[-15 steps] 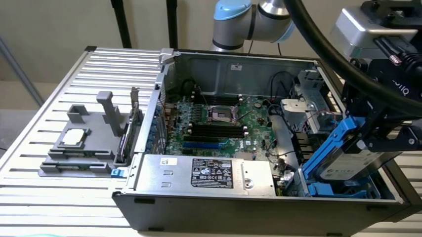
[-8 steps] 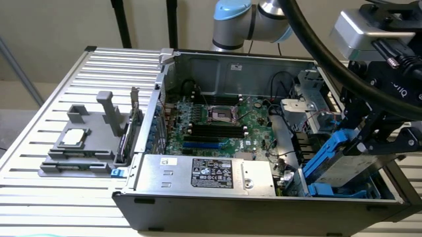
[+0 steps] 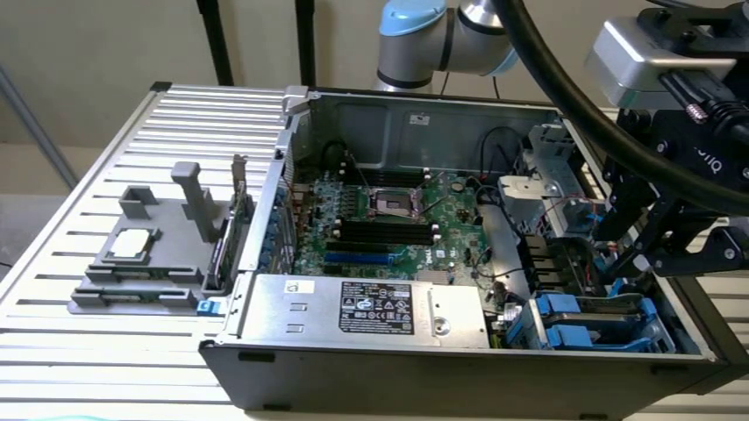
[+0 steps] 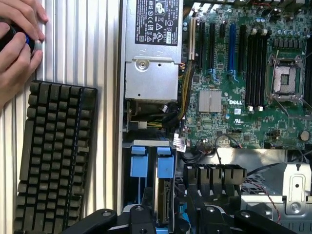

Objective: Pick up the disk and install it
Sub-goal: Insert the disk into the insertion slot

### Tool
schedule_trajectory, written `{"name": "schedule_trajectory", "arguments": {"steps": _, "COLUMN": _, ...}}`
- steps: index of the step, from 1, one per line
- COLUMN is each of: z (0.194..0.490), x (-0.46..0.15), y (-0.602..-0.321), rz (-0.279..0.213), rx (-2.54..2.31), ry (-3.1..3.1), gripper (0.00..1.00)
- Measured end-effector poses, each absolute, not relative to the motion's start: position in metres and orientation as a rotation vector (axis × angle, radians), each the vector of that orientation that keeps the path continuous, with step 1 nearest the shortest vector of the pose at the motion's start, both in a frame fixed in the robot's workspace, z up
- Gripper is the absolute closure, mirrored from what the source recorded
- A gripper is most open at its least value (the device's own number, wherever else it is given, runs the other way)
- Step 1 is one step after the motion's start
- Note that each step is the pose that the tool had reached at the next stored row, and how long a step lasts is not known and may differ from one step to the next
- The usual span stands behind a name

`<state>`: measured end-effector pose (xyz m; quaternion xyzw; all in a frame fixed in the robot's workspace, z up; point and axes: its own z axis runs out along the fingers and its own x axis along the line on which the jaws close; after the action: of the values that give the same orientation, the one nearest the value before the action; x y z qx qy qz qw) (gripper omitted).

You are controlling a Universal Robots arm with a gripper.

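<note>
- Jaws of the gripper (image 4: 170,213) are standing partly apart, one on each side of the disk (image 4: 163,197). They are looking loose around it, not squeezing it.
- The disk is standing on its thin edge, down in a slot. The slot is at the corner of the computer case (image 3: 468,379) nearest the camera, on the exterior view's right.
- Its blue handle (image 4: 165,166) is sitting level with the other blue handle (image 4: 139,165) just beside it, so I am guessing the disk is sitting nearly all the way in.
- So the job is looking to be at the putting-in step, close to its end, not at the picking-up step.
- Wires (image 4: 200,155) are lying just beside the slot, and the big silver box (image 4: 151,73) is sitting near it, along the same edge of the case.
- Any move from here is calling for a slow, straight path, so the jaws are not catching the blue handles or the wires.
- It is also calling for a check that the disk is sitting snug, which I cannot tell from here.
- Out on the bench (image 4: 105,97), a keyboard (image 4: 53,156) is lying beside the case. A person's hand (image 4: 14,48) is resting near the keyboard's end, well apart from the gripper.
</note>
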<state>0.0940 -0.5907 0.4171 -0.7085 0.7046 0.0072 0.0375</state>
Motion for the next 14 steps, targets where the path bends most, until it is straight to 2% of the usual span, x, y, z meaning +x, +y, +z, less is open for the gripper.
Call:
{"name": "schedule_trajectory", "arguments": {"steps": 7, "z": 0.4171, "x": 0.094, "y": -0.5907, "rz": 0.022, "rx": -2.174, "ry": 2.162, "gripper": 0.62}}
{"name": "schedule_trajectory", "arguments": {"steps": 8, "z": 0.4171, "x": 0.094, "y": -0.5907, "rz": 0.022, "rx": -2.174, "ry": 2.162, "gripper": 0.75}}
{"name": "schedule_trajectory", "arguments": {"steps": 9, "z": 0.4171, "x": 0.094, "y": -0.5907, "rz": 0.022, "rx": -2.174, "ry": 2.162, "gripper": 0.75}}
{"name": "schedule_trajectory", "arguments": {"steps": 11, "z": 0.4171, "x": 0.094, "y": -0.5907, "rz": 0.022, "rx": -2.174, "ry": 2.162, "gripper": 0.86}}
{"name": "schedule_trajectory", "arguments": {"steps": 14, "z": 0.4171, "x": 0.094, "y": -0.5907, "rz": 0.022, "rx": -2.174, "ry": 2.162, "gripper": 0.89}}
